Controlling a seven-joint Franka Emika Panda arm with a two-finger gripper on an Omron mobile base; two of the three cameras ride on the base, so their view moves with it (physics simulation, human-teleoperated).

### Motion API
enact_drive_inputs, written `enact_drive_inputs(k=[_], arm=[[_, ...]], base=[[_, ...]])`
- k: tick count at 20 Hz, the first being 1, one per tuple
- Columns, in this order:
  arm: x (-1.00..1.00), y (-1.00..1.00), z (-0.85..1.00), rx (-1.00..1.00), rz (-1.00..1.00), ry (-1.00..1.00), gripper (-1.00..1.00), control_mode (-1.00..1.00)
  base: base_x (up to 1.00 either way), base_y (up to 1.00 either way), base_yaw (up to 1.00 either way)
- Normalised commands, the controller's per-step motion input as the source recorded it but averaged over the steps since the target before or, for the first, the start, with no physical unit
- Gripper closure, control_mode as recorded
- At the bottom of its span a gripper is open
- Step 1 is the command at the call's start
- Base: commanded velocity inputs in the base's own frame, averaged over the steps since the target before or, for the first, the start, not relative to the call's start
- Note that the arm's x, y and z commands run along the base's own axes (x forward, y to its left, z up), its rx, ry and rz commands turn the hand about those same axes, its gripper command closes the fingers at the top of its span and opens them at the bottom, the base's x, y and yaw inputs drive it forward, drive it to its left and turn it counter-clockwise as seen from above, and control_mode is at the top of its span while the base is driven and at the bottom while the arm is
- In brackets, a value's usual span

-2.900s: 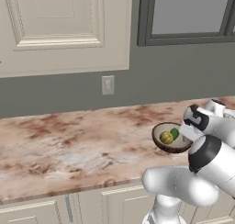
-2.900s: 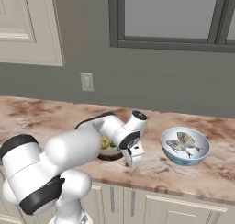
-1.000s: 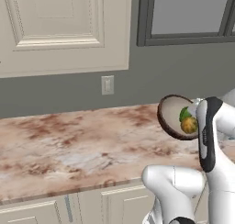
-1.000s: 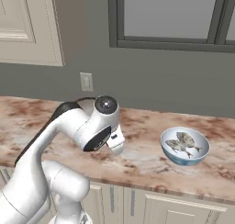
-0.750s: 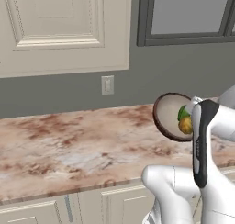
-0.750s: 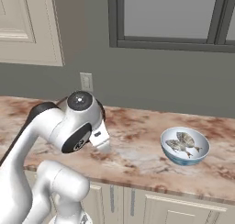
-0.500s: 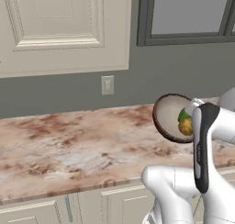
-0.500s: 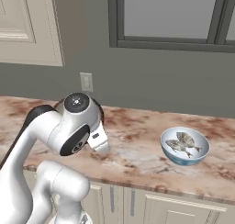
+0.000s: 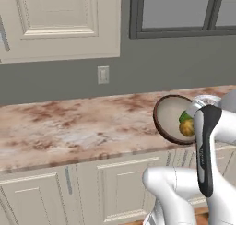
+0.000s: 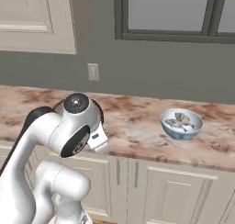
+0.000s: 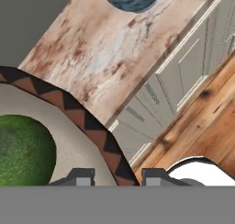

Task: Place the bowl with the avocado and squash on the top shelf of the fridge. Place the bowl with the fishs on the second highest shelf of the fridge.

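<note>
While raised as before, brown bowl rim pinched in end effector, unmoved.

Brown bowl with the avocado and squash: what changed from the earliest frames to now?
The brown bowl was lifted off the counter by the gripper, which is clamped on its rim, and now hangs tipped on edge beyond the counter's front, avocado and squash inside. The blue bowl of fish stayed put.
</note>
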Motion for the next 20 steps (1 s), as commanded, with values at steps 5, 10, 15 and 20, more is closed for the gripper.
enact_drive_inputs(k=[5,10,15,20], arm=[[0.00,0.00,0.00,0.00,0.00,0.00,1.00,1.00],[0.00,0.00,0.00,0.00,0.00,0.00,1.00,1.00],[0.00,0.00,0.00,0.00,0.00,0.00,1.00,1.00],[0.00,0.00,0.00,0.00,0.00,0.00,1.00,1.00]], base=[[-0.64,0.00,-0.10],[-0.34,-0.08,-0.47],[-0.06,-0.17,-0.81],[0.00,-0.16,-0.87]])
